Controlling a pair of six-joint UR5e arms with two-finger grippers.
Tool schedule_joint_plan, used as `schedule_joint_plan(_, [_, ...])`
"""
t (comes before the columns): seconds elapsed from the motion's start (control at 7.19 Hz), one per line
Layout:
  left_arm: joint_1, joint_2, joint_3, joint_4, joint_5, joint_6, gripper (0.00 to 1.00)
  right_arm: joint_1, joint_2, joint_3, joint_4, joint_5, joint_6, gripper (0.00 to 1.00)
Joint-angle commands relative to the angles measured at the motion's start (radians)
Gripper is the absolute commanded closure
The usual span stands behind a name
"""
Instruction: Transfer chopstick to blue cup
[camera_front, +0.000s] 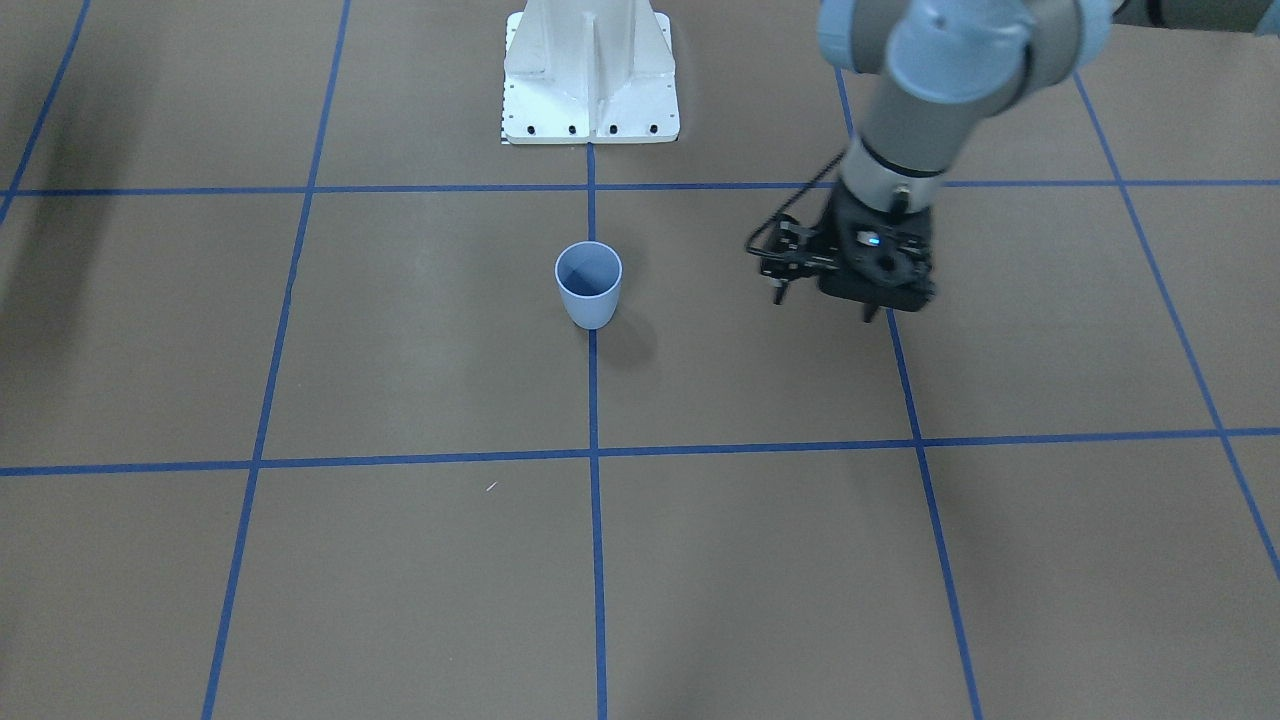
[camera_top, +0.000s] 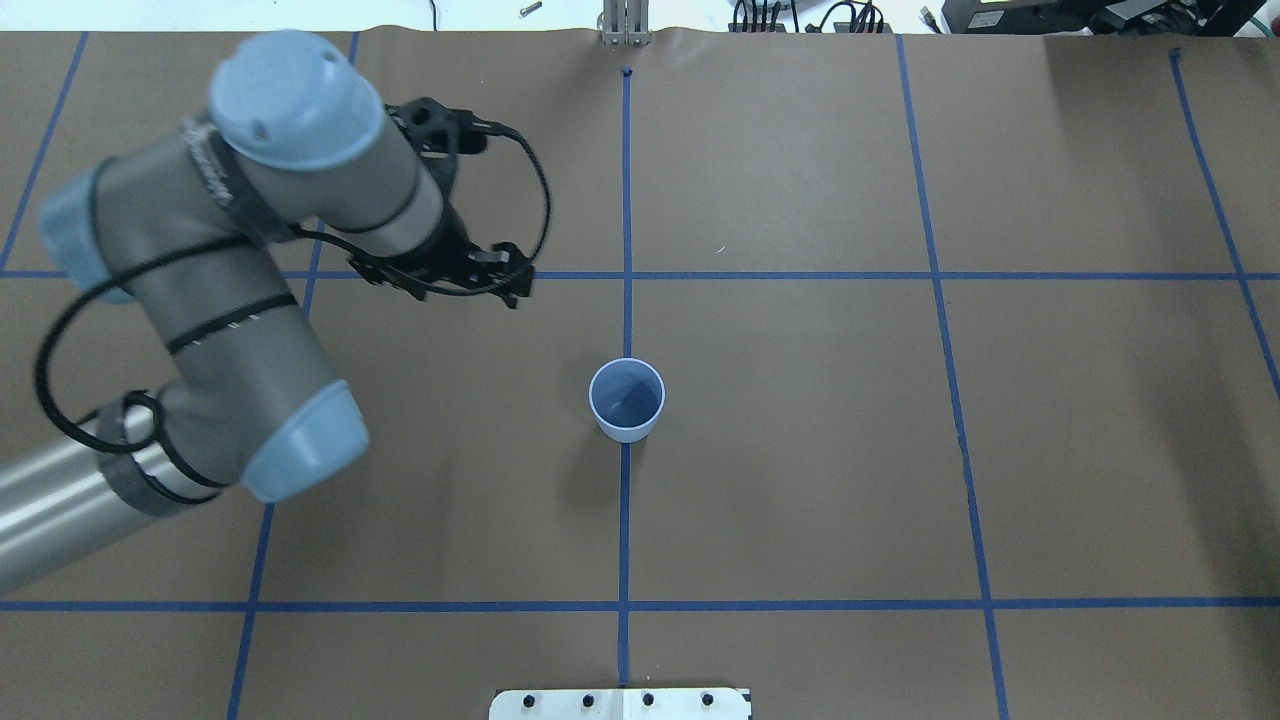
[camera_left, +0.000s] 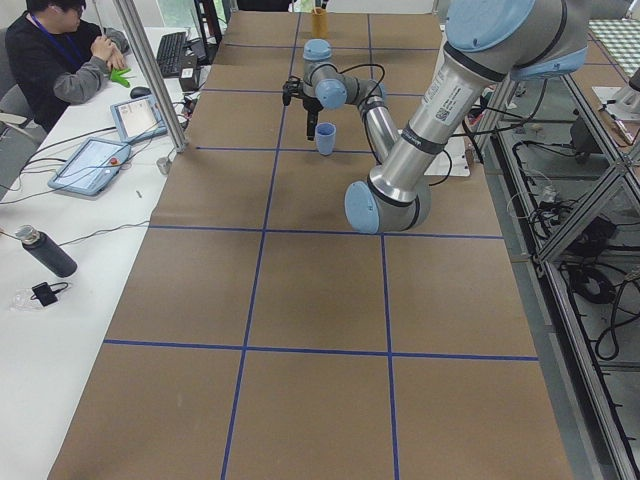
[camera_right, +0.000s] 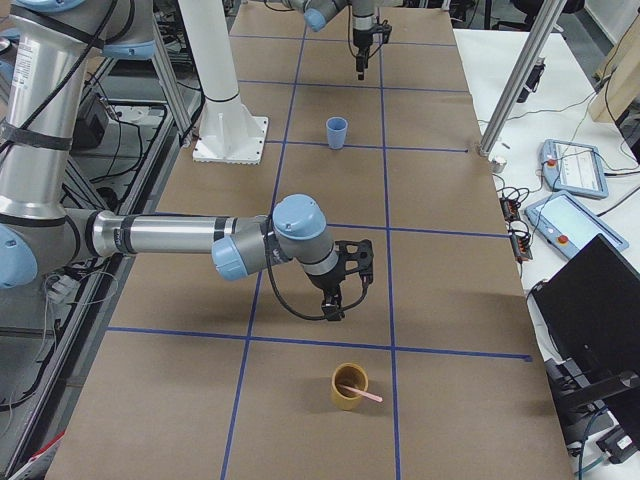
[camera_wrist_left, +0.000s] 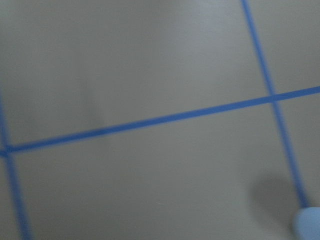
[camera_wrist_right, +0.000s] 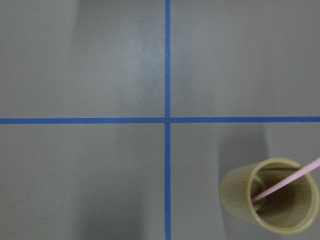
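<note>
The blue cup stands upright and empty at the table's middle on a blue tape line; it also shows in the overhead view. My left gripper hangs fingers-down beside it, apart from it, open and empty. The pale-pink chopstick leans inside a tan cup near the table's right end; it also shows in the right wrist view. My right gripper hovers over the table a little short of the tan cup. I cannot tell whether it is open or shut.
The white robot base stands at the table's near edge behind the blue cup. A metal post and a side table with tablets and a laptop run along the far edge. An operator sits there.
</note>
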Motion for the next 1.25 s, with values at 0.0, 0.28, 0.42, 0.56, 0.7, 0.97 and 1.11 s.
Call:
schedule_joint_plan(0.0, [-0.292,0.167,0.076,0.004,-0.026,0.493,0.02,0.087,0.006,-0.097,0.012,-0.016,-0.005,0.0])
schedule_joint_plan(0.28, [-0.486,0.232,0.207,-0.012,-0.028,0.838,0.02,0.11,0.021,-0.149,0.049,-0.17,0.12,0.01])
schedule_joint_plan(0.42, [-0.511,0.276,0.204,-0.056,-0.026,0.851,0.02,0.11,0.04,-0.245,0.197,-0.208,0.242,0.02])
schedule_joint_plan(0.56, [-0.516,0.311,0.206,-0.115,-0.026,0.845,0.02,0.102,0.085,-0.355,0.326,-0.223,0.349,0.02])
schedule_joint_plan(0.7, [-0.516,0.315,0.204,-0.12,-0.026,0.847,0.02,0.087,0.138,-0.42,0.351,-0.252,0.386,0.03])
schedule_joint_plan(0.97, [-0.516,0.329,0.196,-0.121,-0.026,0.847,0.02,0.037,0.144,-0.416,0.353,-0.256,0.458,0.04])
schedule_joint_plan(1.11, [-0.516,0.329,0.196,-0.12,-0.026,0.845,0.02,-0.005,0.146,-0.422,0.383,-0.263,0.496,0.05])
